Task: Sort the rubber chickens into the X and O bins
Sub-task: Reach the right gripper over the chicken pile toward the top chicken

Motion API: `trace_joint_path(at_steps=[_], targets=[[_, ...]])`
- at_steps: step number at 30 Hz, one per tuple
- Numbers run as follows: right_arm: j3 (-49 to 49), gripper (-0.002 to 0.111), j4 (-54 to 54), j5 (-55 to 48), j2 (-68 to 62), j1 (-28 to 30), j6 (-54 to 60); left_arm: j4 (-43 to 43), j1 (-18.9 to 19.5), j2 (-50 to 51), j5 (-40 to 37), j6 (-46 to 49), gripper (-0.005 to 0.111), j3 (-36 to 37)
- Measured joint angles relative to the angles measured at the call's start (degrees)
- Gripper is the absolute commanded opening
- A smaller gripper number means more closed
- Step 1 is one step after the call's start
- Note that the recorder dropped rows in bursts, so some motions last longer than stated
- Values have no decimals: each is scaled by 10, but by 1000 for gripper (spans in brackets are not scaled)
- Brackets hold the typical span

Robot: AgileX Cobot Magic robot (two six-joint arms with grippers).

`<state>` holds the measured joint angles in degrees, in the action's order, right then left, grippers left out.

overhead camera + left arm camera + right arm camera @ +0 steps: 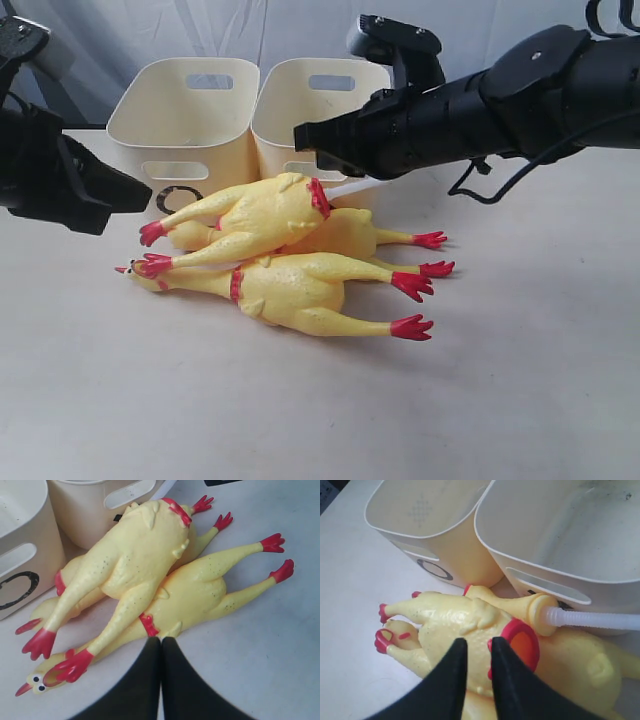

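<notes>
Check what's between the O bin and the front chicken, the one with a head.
Exterior view: the headless chicken lies between the O bin and the front chicken, stacked on a third chicken that also fills that stretch.

Matte black left arm (pixel 50 185) and right arm (pixel 480 110), smooth wedge-shaped black fingers (pixel 451 680); thin black cable (pixel 520 181) loops behind the right fingers.

Exterior frontal, low; wrist views close, downward; all share chickens (pixel 290 290).
</notes>
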<state>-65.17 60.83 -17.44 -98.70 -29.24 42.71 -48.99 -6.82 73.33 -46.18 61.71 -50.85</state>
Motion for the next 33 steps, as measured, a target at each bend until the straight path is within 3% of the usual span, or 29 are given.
trace_joint_path(at_steps=[2,4,23,33], targets=[[0,57,7,4,0,0,0,0,0,0,0,0,0,0],[0,65,9,7,0,0,0,0,0,0,0,0,0,0],[-5,59,66,-13,-59,-6,3,0,0,0,0,0,0,0],[-6,59,168,-14,-69,-7,97,0,0,0,0,0,0,0]])
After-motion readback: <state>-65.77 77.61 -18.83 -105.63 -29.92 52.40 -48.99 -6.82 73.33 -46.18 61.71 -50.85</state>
